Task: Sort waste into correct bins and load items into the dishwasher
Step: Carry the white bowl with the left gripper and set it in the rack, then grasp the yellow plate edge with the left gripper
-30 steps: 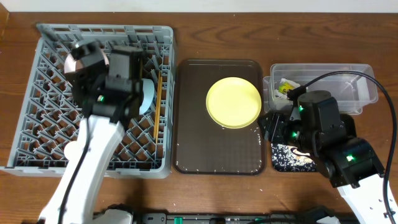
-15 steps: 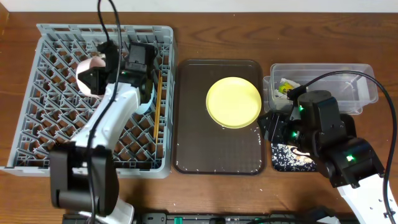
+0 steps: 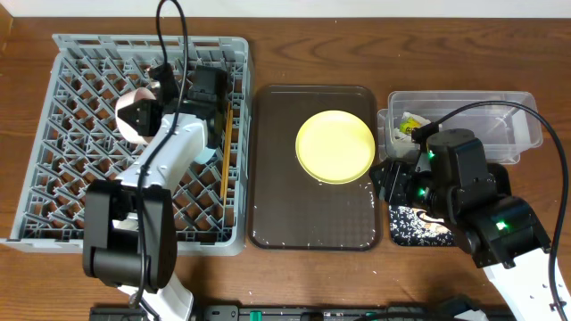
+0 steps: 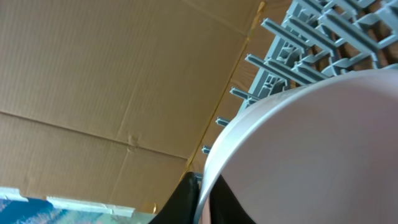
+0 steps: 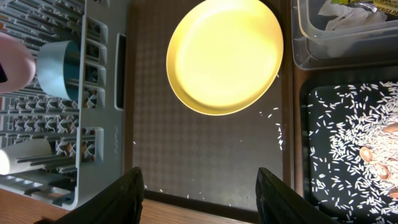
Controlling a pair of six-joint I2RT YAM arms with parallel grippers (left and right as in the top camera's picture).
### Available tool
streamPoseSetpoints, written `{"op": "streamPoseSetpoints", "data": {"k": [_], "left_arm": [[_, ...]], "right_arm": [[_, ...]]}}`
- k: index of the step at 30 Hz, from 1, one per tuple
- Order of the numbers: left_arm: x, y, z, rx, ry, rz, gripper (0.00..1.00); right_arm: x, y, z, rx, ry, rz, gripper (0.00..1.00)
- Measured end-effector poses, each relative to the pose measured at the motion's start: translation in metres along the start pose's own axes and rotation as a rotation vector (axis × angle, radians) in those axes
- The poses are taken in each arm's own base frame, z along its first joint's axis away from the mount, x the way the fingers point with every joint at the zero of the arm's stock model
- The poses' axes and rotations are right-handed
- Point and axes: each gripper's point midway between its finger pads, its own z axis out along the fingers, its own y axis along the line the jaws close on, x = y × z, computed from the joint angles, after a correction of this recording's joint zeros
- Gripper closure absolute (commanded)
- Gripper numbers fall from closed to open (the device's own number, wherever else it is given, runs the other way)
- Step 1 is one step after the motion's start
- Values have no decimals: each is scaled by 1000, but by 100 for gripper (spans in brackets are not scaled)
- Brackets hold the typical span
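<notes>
My left gripper (image 3: 150, 109) is shut on the rim of the white bowl (image 3: 128, 120), holding it on edge over the far part of the grey dish rack (image 3: 62, 178). In the left wrist view the bowl (image 4: 311, 149) fills the lower right of the frame, with the jaws (image 4: 202, 200) pinching its rim. The light blue bowl (image 3: 212, 135) and the chopsticks (image 3: 226, 147) stand in the rack. The yellow plate (image 3: 335, 147) lies on the brown tray. My right gripper (image 5: 202, 199) is open and empty above the tray's near right edge. A white cup (image 5: 22, 155) lies in the rack.
The brown serving tray (image 3: 277, 196) holds scattered rice grains. The clear tub (image 3: 500, 125) at the far right holds the green-and-yellow wrapper (image 3: 412, 122) and white paper. The black tray (image 5: 354, 137) in front of it holds rice.
My left arm has swung the white bowl a little right and toward the near side, lower over the rack. The right arm has not moved.
</notes>
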Motion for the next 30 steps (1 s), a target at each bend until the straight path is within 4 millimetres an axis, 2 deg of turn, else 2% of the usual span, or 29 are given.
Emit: {"op": "streamPoseSetpoints", "data": {"k": [7,12,14,18,24,26,30], "left_arm": [[-4,-14,-19,56,-40,39,51],[4,-19,-21,94,-23,90,36],[8,-23,-28,149,-18,104,33],[9,-20,-58,363,-22,29,32],[-2,18,-121,834,-54,-269,32],[-4,27,-148,1017,-61,-346,33],[-3,26,-195,1306,-49,-370,32]], "right_arm": [[0,0,0,0,1,0,44],[0,0,0,0,1,0,44],[0,0,0,0,1,0,44],[0,0,0,0,1,0,44],[2,-2,0,7,10,2,41],[4,-3,0,13,17,4,41],[6,-6,0,25,24,6,40]]}}
